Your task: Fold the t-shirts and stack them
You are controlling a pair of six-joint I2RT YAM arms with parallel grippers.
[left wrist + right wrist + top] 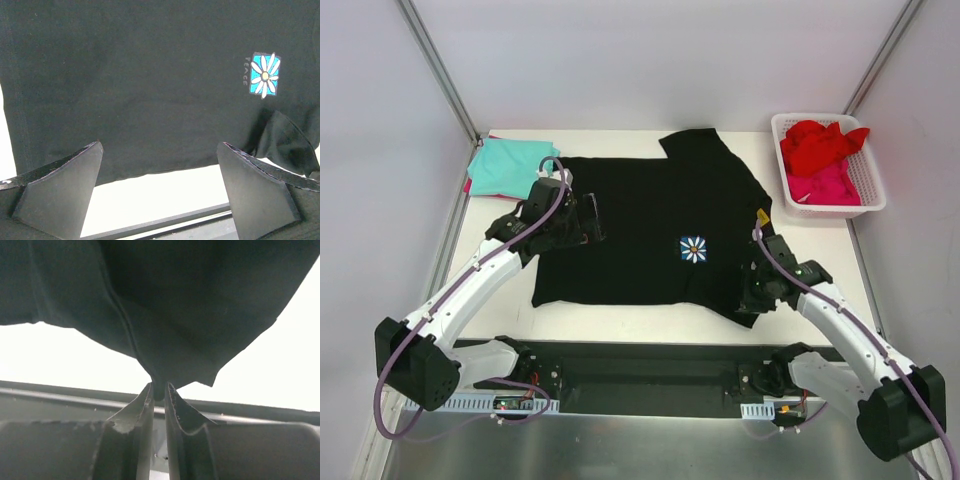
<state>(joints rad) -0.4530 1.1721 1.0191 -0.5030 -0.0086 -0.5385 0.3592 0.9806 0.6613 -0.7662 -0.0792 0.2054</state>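
The large black t-shirt (640, 230) lies spread flat on the white table, its white-and-blue flower print (694, 249) near the middle right. My left gripper (584, 221) hovers over the shirt's left part, and in the left wrist view this gripper (160, 165) is open with nothing between its fingers (62, 187) above the black t-shirt (125, 75). My right gripper (757, 296) is at the shirt's near right corner. In the right wrist view it (159, 390) is shut on a pinch of the black t-shirt (190, 305). A teal t-shirt (508, 166) lies folded at the far left.
A white slotted basket (873, 170) at the far right holds a red t-shirt (820, 145) and a pink one (830, 186). A strip of pink cloth (469, 185) shows under the teal shirt. Bare table (640, 325) runs along the near edge.
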